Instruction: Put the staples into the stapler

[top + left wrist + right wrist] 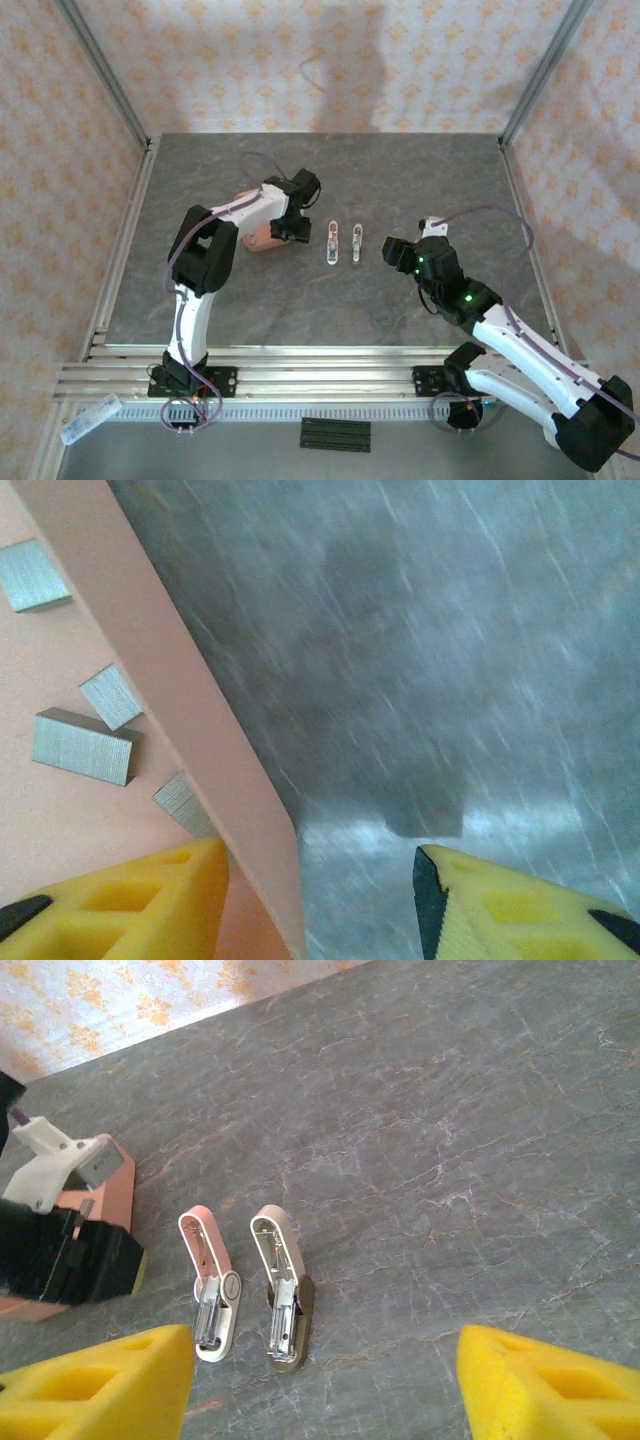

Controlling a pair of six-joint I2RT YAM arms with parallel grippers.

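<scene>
From above, my left gripper (287, 231) hangs over the salmon tray (258, 241), left of the tabletop's (400, 180) middle. My right gripper (394, 250) sits right of the middle. Between them lie the pink-and-white stapler (332, 242) and a tan stapler (356, 243), side by side but apart.

At my left wrist, the jaws stand apart, holding nothing. One yellow pad (140, 895) is over the tray's floor and the other over bare table, so they straddle the rim. The staples (85, 746) lie loose inside, four grey blocks, one partly hidden behind the pad.

At my right wrist, my fingers (100, 1385) are spread wide and empty. Both staplers appear hinged open, though small detail is hard to read.
</scene>
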